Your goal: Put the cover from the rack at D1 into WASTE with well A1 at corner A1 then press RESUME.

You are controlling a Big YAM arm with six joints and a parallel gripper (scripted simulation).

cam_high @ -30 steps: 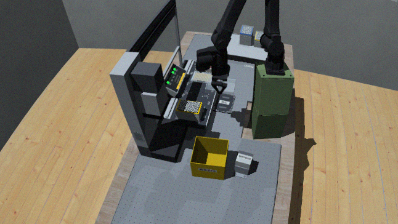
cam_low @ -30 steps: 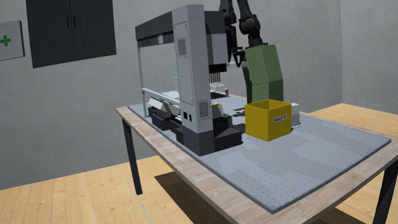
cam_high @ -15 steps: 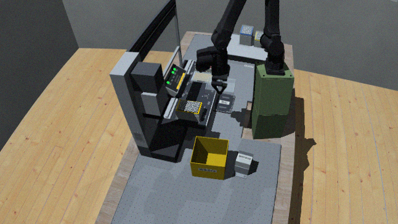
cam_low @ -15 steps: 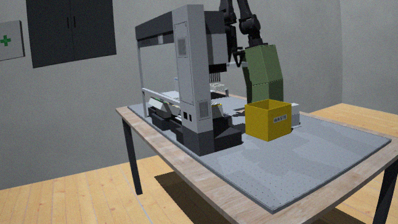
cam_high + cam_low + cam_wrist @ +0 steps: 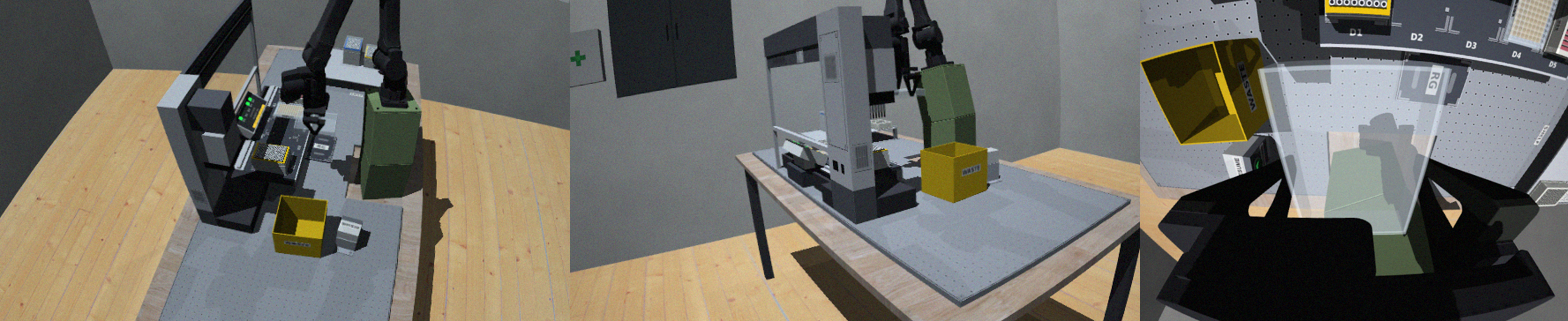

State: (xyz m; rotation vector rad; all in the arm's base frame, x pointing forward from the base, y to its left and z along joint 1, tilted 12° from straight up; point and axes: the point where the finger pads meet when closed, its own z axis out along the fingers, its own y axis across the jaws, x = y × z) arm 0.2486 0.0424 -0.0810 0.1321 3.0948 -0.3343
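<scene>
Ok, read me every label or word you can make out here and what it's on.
"WASTE": yellow open-topped bin.
"D1" to "D5": dark deck strip.
"RG": grey spare nest.
"SUME", start cut off: grey key box.
Small tag on perforated mat: too blurred.

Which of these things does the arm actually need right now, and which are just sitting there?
Needed:
- clear cover, clamped in the gripper
- tip rack at D1
- yellow WASTE bin
- RESUME key box

Just there:
- RG nest
- well plate at D4
- green pedestal
</scene>
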